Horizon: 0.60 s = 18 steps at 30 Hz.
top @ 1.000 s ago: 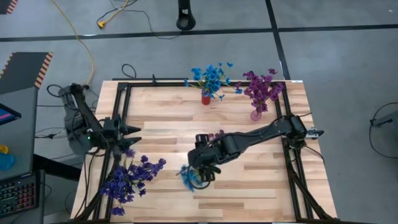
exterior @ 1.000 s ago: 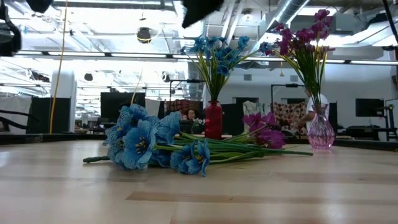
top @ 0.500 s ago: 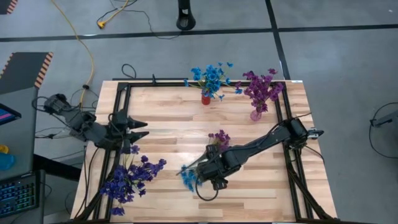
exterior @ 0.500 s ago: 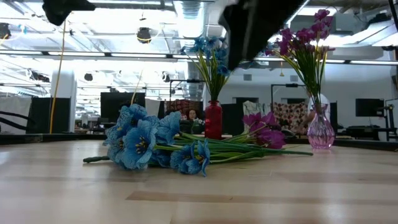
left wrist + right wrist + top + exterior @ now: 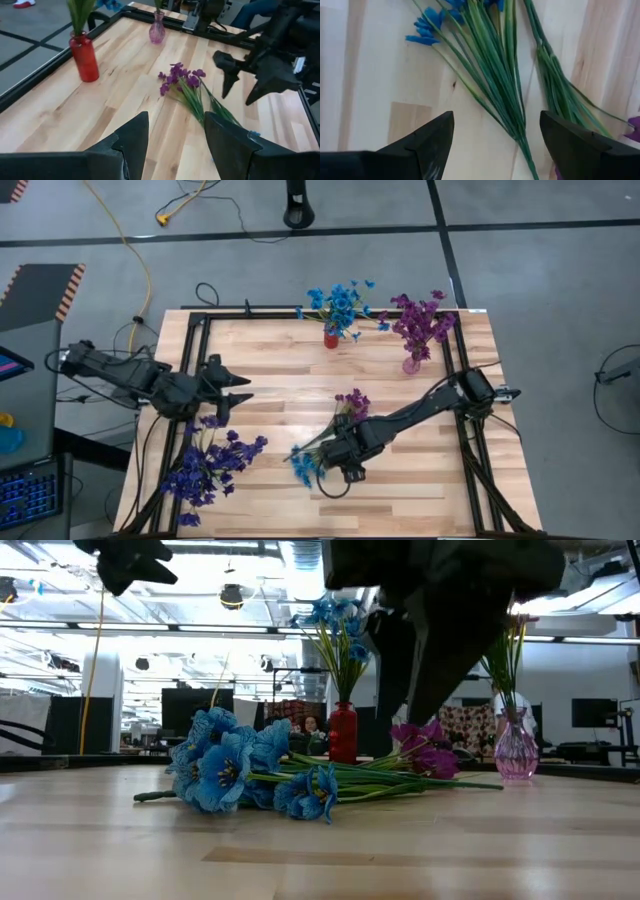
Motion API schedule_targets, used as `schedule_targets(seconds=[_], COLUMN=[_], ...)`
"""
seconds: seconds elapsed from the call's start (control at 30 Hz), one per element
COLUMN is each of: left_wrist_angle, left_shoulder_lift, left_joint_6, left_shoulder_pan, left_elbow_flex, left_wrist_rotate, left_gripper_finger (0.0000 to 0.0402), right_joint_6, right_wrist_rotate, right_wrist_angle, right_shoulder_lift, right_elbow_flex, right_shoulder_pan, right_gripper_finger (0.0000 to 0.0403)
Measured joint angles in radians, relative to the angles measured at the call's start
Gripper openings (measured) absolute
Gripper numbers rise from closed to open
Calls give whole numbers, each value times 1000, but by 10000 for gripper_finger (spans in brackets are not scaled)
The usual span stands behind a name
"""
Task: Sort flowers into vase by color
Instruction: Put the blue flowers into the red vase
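Loose flowers lie flat on the table: a blue bunch (image 5: 303, 466) (image 5: 238, 766) and a magenta-purple bunch (image 5: 352, 401) (image 5: 178, 79), their green stems (image 5: 496, 75) crossing. Dark indigo flowers (image 5: 208, 466) lie near the table's near left corner. A red vase (image 5: 331, 338) (image 5: 85, 56) holds blue flowers, and a pink glass vase (image 5: 412, 364) (image 5: 516, 750) holds magenta ones. My right gripper (image 5: 338, 458) (image 5: 497, 150) is open above the loose stems, one finger to each side, touching nothing. My left gripper (image 5: 236, 388) (image 5: 175, 145) is open over the table's left part.
A black frame (image 5: 197, 350) runs along the table's edges. Bare wood (image 5: 270, 370) lies between the left gripper and the vases at the far edge. Cables and a yellow cord (image 5: 140, 260) lie on the floor beyond the table.
My right gripper has come down toward the loose stems and shifted slightly toward the near edge, staying open. My left arm has stretched out, carrying its open gripper toward the table's right, over the wood. The flowers have not moved.
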Motion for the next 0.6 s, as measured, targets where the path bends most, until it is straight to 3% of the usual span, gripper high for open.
schedule_targets(seconds=[0.3,0.6], left_wrist_angle=[54,53], left_shoulder_lift=[67,108], left_joint_6=[69,83], left_shoulder_pan=[107,162], left_elbow_flex=[0,0], left_wrist_rotate=[128,175], left_gripper_finger=[178,178], right_joint_6=[-27,-52], right_wrist_rotate=[-4,-9], right_wrist_angle=[150,252], right_shoulder_lift=[0,0], right_elbow_flex=[-122,-196], right_shoulder_pan=[-22,-36], right_gripper_finger=[320,320])
